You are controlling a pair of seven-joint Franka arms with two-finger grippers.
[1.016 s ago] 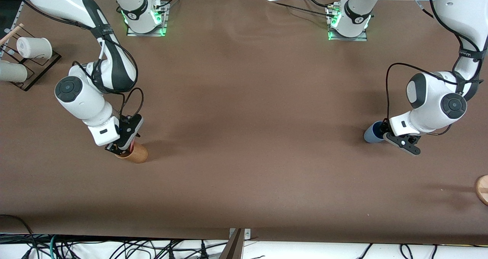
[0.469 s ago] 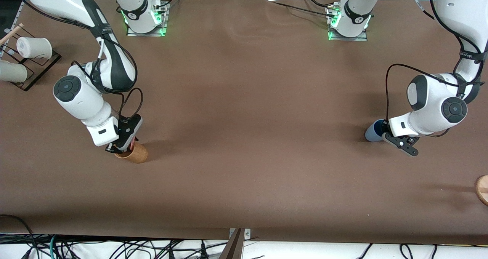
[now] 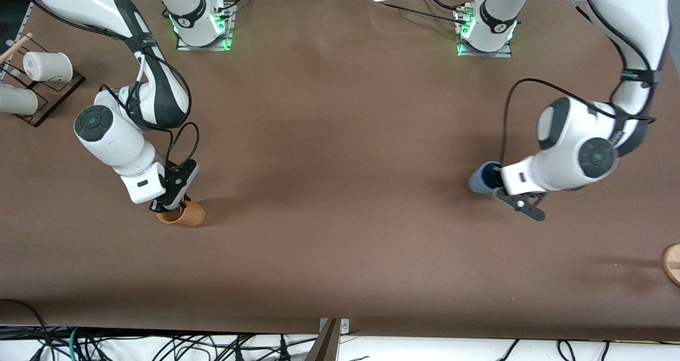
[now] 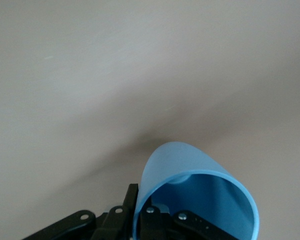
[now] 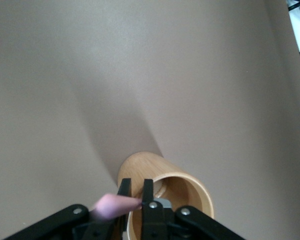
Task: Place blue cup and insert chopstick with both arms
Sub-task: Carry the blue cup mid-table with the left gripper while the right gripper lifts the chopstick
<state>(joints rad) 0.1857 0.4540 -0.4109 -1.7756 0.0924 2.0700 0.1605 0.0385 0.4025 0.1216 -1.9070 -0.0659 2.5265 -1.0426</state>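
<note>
My left gripper is shut on the rim of the blue cup and holds it tilted just over the table, toward the left arm's end. In the left wrist view the blue cup has one finger inside its wall and one outside, with the gripper clamped on that wall. My right gripper is at the mouth of a tan wooden cup. In the right wrist view it is closing on the pale-pink chopstick at the rim of the tan cup.
A black rack with white cups lying on it stands at the right arm's end of the table. A round wooden piece lies at the table's edge at the left arm's end.
My left arm has carried the blue cup toward the middle of the table. My right gripper has stayed at the tan cup, barely moving.
</note>
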